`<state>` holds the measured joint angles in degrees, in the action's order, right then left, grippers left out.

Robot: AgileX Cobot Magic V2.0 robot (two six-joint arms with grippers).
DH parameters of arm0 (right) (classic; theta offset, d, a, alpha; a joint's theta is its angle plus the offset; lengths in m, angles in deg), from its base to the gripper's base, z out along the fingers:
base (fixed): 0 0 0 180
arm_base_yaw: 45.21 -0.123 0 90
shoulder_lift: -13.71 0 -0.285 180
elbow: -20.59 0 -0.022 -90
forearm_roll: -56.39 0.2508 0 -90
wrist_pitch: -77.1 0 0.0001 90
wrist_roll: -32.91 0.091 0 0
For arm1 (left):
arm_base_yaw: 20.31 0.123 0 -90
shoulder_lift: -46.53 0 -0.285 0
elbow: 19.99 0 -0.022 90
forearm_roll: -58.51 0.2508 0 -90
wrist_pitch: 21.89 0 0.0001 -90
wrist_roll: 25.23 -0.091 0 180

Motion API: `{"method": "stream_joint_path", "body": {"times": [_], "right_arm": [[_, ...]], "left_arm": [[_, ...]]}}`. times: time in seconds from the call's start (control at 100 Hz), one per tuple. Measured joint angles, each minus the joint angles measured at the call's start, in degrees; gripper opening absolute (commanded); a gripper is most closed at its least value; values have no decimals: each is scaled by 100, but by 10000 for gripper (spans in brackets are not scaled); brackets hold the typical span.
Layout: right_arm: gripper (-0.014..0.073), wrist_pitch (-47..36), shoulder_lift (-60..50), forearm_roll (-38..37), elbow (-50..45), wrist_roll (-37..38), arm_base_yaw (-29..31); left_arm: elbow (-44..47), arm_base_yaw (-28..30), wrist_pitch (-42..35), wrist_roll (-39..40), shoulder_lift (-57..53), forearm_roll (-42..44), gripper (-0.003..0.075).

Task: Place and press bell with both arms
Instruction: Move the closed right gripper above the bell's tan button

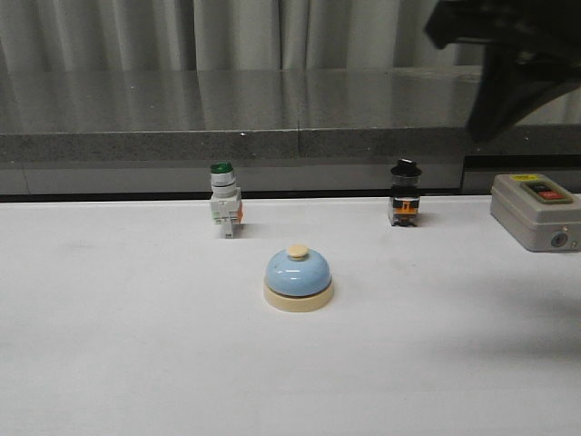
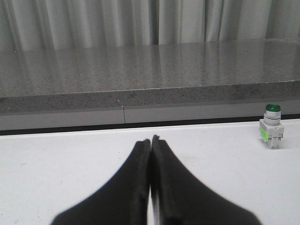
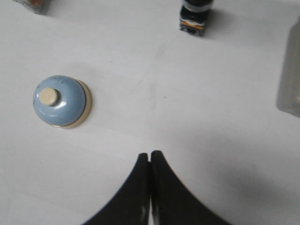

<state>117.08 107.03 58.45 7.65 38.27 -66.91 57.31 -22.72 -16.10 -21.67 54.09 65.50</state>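
Note:
The light-blue bell [image 1: 298, 279] with cream base and knob stands upright in the middle of the white table. It also shows in the right wrist view [image 3: 61, 101], well off to one side of my right gripper [image 3: 150, 154], which is shut and empty, high above the table. In the front view the right arm [image 1: 513, 54] is a dark blurred shape at the top right. My left gripper [image 2: 151, 140] is shut and empty, high over the table, and does not show in the front view. The bell is out of the left wrist view.
A green-capped white switch [image 1: 224, 200] stands behind the bell to the left, also in the left wrist view [image 2: 272, 125]. A black-capped switch [image 1: 405, 193] stands behind to the right. A grey control box [image 1: 537, 211] sits at the far right. A grey ledge [image 1: 236, 145] borders the table's back.

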Motion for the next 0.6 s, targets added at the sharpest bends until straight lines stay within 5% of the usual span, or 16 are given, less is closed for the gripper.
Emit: {"method": "stream_joint_path", "body": {"times": [0.6], "right_arm": [[-60,166,2538,22,1904,0,-1136]], "left_arm": [[0,0,-12,0,0,0,-20]]}}
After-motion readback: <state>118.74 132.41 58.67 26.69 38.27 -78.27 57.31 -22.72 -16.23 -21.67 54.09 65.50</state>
